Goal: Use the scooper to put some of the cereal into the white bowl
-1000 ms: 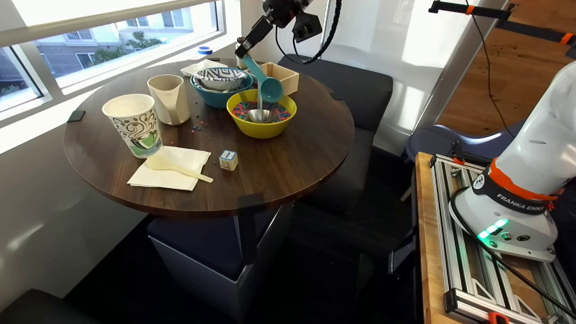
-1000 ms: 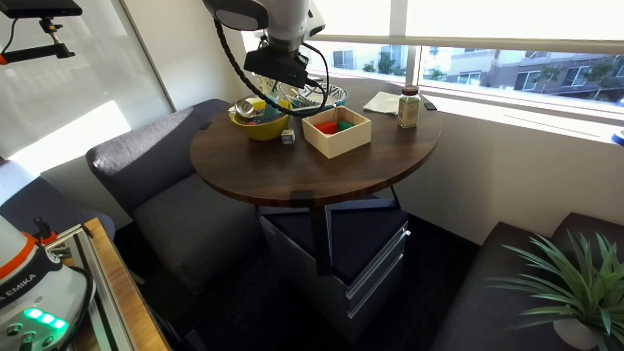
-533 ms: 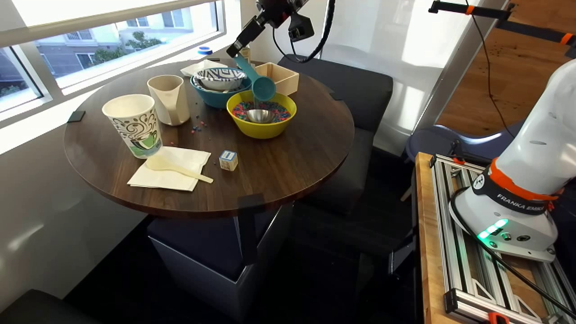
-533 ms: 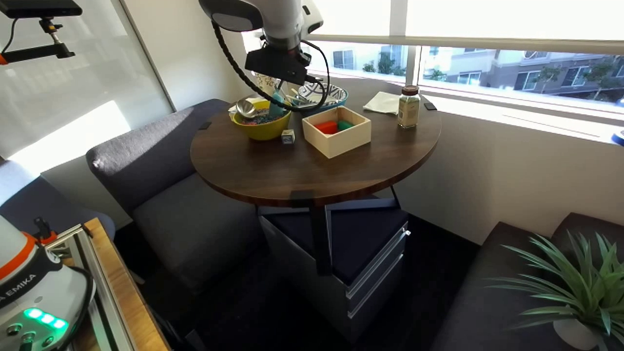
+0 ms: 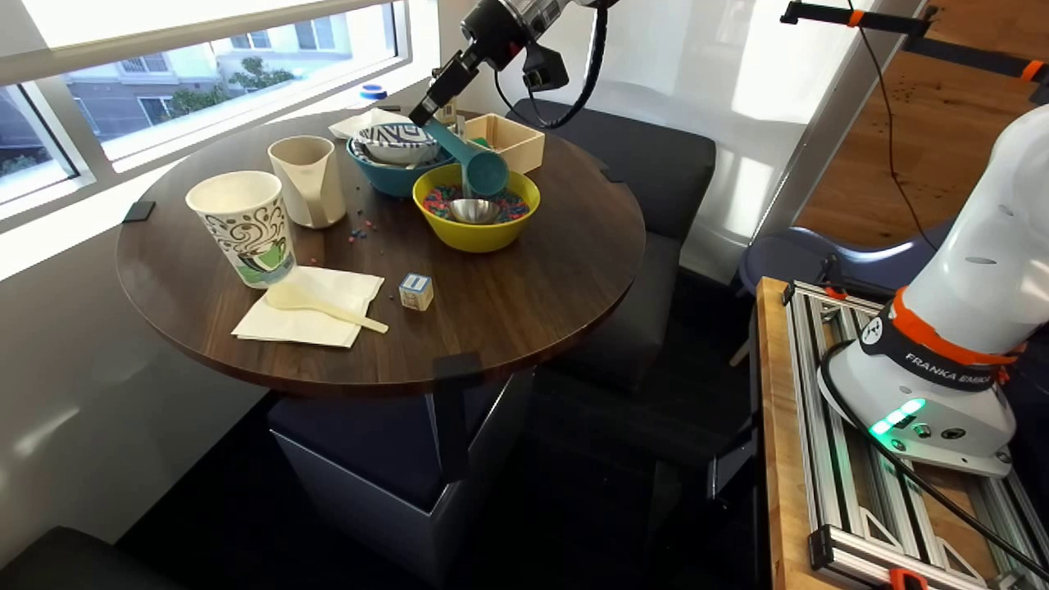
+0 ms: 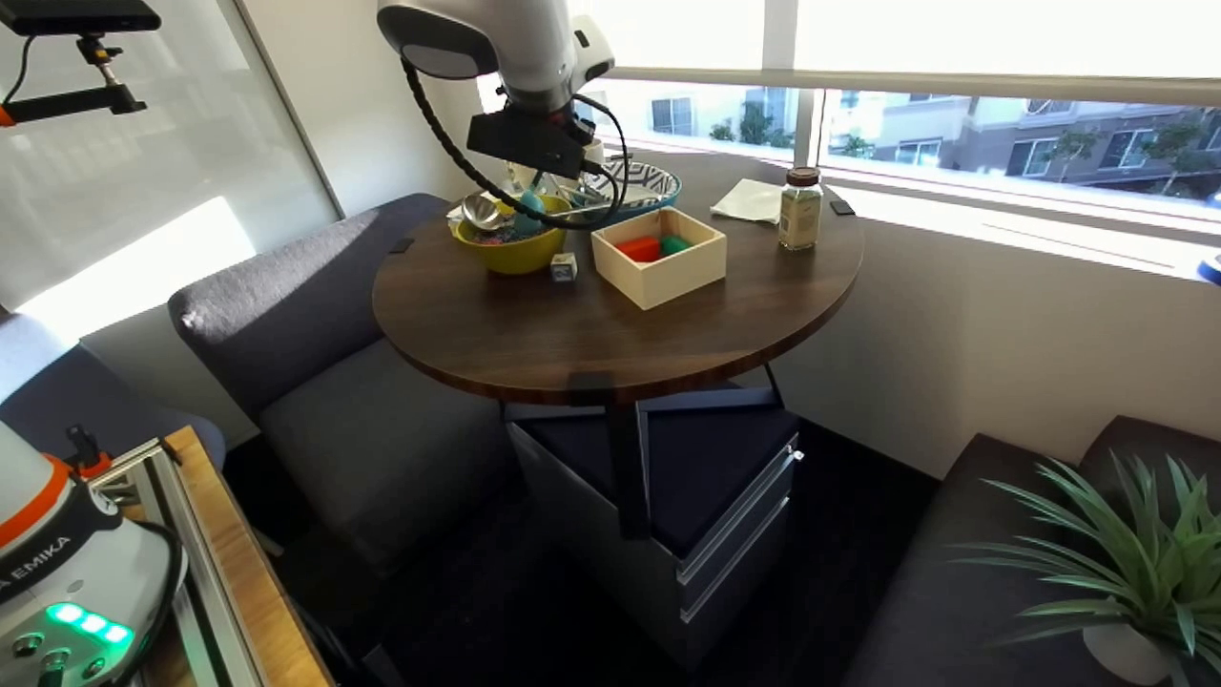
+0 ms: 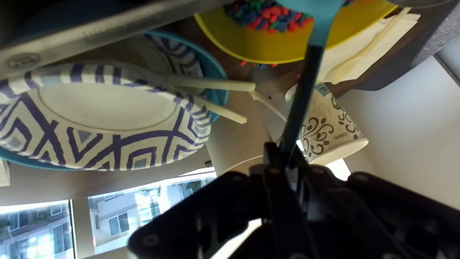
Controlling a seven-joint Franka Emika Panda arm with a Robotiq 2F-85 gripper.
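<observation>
My gripper point(image 5: 420, 116) is shut on the dark end of the teal scooper's handle; in the wrist view the fingers close around it point(image 7: 285, 158). The scooper point(image 5: 486, 173) tilts down, its round cup at the yellow bowl point(image 5: 475, 238), over the cereal. Whether the cup touches the cereal cannot be told. The cereal point(image 7: 266, 16) is small red, blue and green bits in the yellow bowl. The white bowl point(image 5: 399, 141) with dark line pattern rests tilted inside a teal bowl point(image 5: 385, 179) beside the yellow one; it shows large in the wrist view point(image 7: 107, 104).
A metal ladle point(image 5: 474, 211) stands in the yellow bowl; its handle point(image 7: 107, 32) crosses the wrist view. A wooden box point(image 6: 658, 277) and glass jar point(image 6: 799, 210) stand nearby. A paper cup point(image 5: 246, 229), beige pitcher point(image 5: 310, 180), napkin with spoon point(image 5: 320, 307) and letter block point(image 5: 416, 292) are on the table.
My gripper has moved lower and slightly toward the window side, still holding the scooper. The scooper's handle lies flatter and its cup has come down closer to the cereal.
</observation>
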